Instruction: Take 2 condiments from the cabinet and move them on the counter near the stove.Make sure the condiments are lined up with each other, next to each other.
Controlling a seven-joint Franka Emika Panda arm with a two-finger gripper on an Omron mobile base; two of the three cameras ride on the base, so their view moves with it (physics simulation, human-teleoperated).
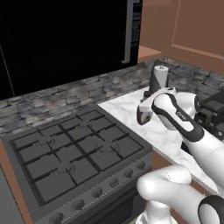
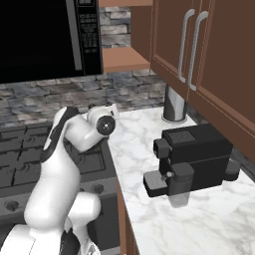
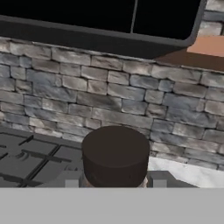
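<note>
Bottle: dark brown cap seen from close above in the hand view, standing between the 2 finger tips, in front of the stone wall.
Gripper (image 3: 115,186): closed on the bottle, 1 grey finger tip (image 3: 71,183) on each side of the cap; the bottle's lower body is hidden at the bottom of the hand view.
Arm (image 1: 175,114): white with dark joints, reaching over the counter's left edge, just beside the stove; the hand itself is hidden behind the wrist in the right base view.
Counter (image 2: 199,224): white marble with grey veins, running right from the stove's edge.
Stove (image 1: 70,153): black, grid grates, round knobs along its grey front strip; its right edge meets the counter.
Cabinet (image 2: 209,55): brown wood, 2 raised-panel doors closed, 2 silver bar handles side by side.
Coffee machine (image 2: 191,157): black, at mid-counter, near the back wall.
Paper towel roll (image 1: 160,78): upright at the counter's back edge, against the stone wall.
Microwave (image 2: 45,37): black, mounted above the stove.
</note>
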